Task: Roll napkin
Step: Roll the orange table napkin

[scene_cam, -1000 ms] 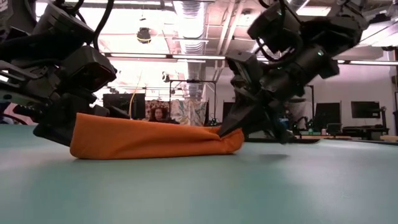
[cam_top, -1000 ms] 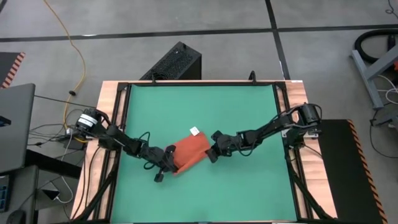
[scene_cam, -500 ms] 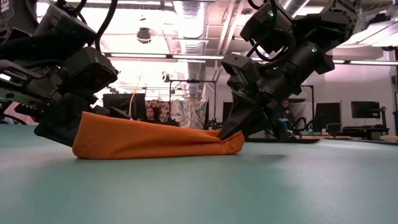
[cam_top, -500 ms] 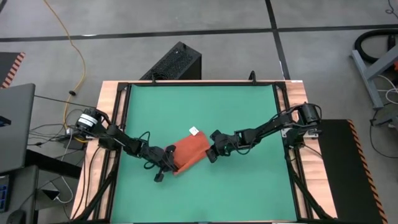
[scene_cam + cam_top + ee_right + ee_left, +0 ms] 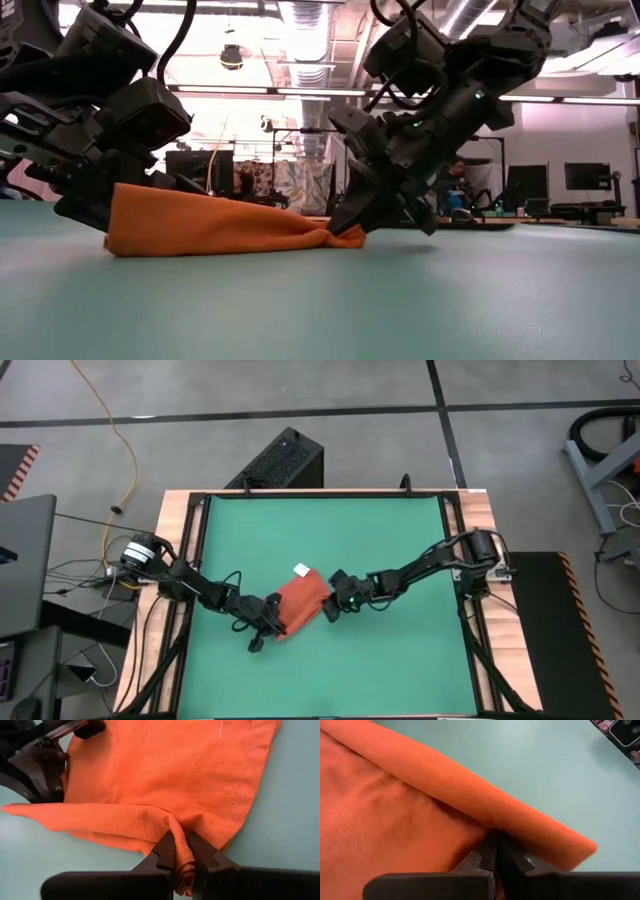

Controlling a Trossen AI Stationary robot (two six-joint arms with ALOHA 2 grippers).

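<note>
The napkin (image 5: 302, 606) lies on the green table (image 5: 400, 540) between the two grippers, each pinching one end of its folded-over edge. The left gripper (image 5: 268, 622) is clamped on the cloth's near-left end, its fingers (image 5: 492, 854) pressed together under the rolled fold. The right gripper (image 5: 330, 610) is clamped on a bunched pinch of cloth at the opposite end; the small white tag (image 5: 300, 569) sits at the edge beyond it.
</note>
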